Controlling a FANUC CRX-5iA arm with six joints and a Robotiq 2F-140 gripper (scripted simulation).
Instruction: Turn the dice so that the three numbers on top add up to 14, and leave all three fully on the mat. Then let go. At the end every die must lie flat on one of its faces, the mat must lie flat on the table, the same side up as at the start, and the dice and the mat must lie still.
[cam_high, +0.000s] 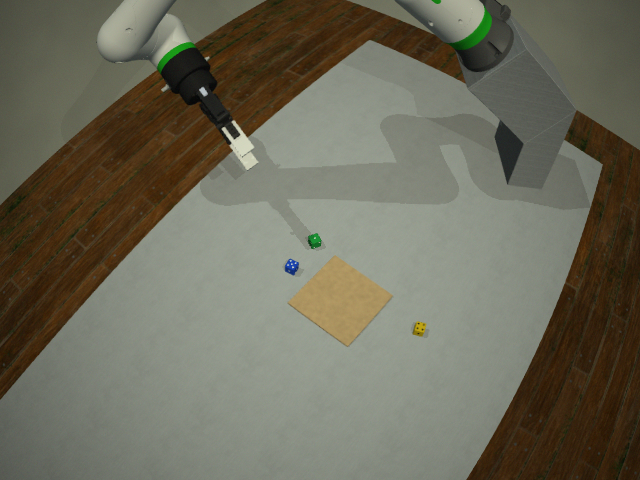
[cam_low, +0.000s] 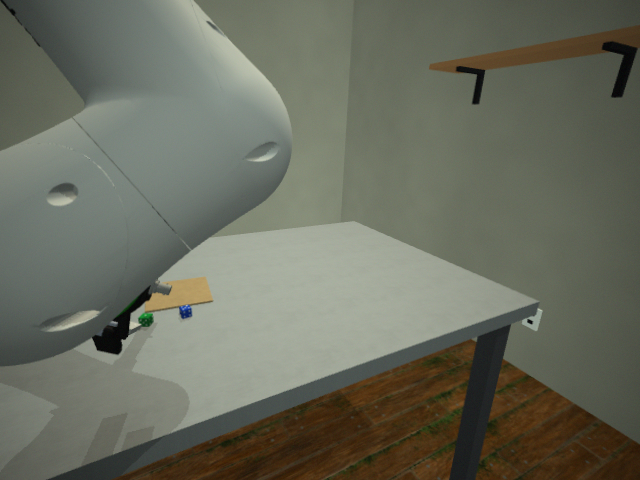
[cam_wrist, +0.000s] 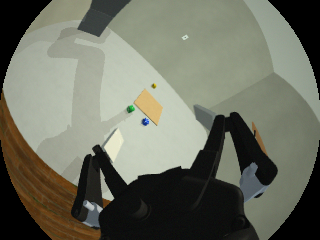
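The tan mat (cam_high: 340, 301) (cam_low: 191, 293) (cam_wrist: 149, 106) lies flat on the table. A green die (cam_high: 314, 240) (cam_low: 146, 319) (cam_wrist: 131, 108) lies off the mat, near its corner; its top seems to show one pip. A blue die (cam_high: 292, 266) (cam_low: 185, 311) (cam_wrist: 145, 121) lies beside the mat; its top seems to show five. A yellow die (cam_high: 419, 328) (cam_wrist: 154, 86) lies off the mat's other side, four pips seemingly up; the arm hides it in the exterior view. My gripper (cam_high: 247, 154) (cam_low: 149, 308) (cam_wrist: 156, 123) is wide open and empty, above the table and away from the dice.
The grey table (cam_high: 206, 361) (cam_low: 330, 310) bears the mat and dice. The robot's grey pedestal (cam_high: 522, 108) stands at the table's far right in the top view. A wooden wall shelf (cam_low: 532, 51) shows in the exterior view. The arm's shadow falls across the table.
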